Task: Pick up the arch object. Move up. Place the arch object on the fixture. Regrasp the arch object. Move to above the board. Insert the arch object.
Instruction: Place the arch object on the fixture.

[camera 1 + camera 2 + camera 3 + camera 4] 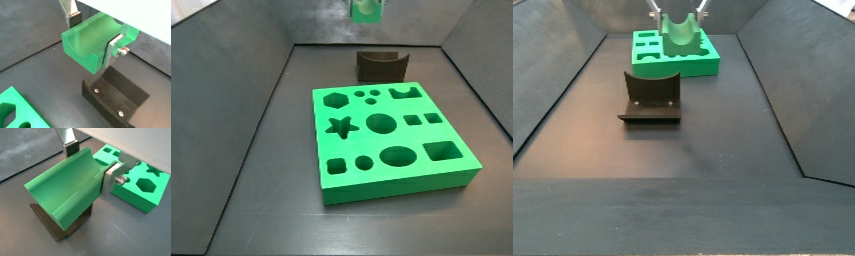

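Above the dark desk (pixel 673 150), well clear of its surface, the small bright green arch object (pixel 90 45) with its concave notch is held between the flat silver fingers (pixel 113 47) of the robot's hand (pixel 93 32), which is clenched on the piece — one finger on each flat face, as both wrist views show. Directly below it in a wrist view stands the dark grey-brown fixture (pixel 117 97), an L-shaped bracket on a base plate, apart from the piece and not yet touched. The large flat bright green board (pixel 392 145) with its shaped holes lies on the desk just beyond the fixture. The step in hand is judged to be the move up after pick-up, or the start of carrying the arch to the fixture; the next move would call for lowering the piece squarely onto the fixture's dipped top before the hand is released. By count — one arch object, one fixture, one board and one hand are seen; thirteen holes can be counted in the board in a side view.
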Controlling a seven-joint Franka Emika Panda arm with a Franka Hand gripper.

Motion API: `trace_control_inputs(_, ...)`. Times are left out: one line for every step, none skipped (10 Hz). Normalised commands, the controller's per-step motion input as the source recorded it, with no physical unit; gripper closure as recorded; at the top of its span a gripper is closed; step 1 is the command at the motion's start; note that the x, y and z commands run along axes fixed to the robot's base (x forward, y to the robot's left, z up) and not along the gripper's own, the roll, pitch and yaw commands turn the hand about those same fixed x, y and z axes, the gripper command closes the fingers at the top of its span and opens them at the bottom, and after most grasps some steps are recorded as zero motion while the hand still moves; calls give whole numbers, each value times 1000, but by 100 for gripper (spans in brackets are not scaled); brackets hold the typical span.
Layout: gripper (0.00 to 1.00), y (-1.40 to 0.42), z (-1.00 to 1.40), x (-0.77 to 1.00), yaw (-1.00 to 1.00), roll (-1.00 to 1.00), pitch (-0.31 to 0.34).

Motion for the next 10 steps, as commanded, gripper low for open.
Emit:
trace_control_inputs(100, -36, -4, 721, -32, 46, 163)
trace_control_inputs(100, -26, -1, 667, -27, 49, 163)
trace_control_inputs(100, -11, -2, 537, -17, 53, 161)
trace_control_inputs(100, 363, 234, 580, -87, -1000, -81)
trace_control_inputs(100, 337, 208, 440, -88, -1000, -69)
trace_control_inputs(100, 275, 149, 361, -89, -1000, -55)
trace_control_inputs(100, 126, 62, 243, -87, -1000, -30)
trace_control_inputs(100, 91, 34, 171, -87, -1000, -14)
trace_control_inputs(100, 71, 21, 84, -89, -1000, 4)
trace_control_inputs(100, 61, 21, 62, -92, -1000, 7)
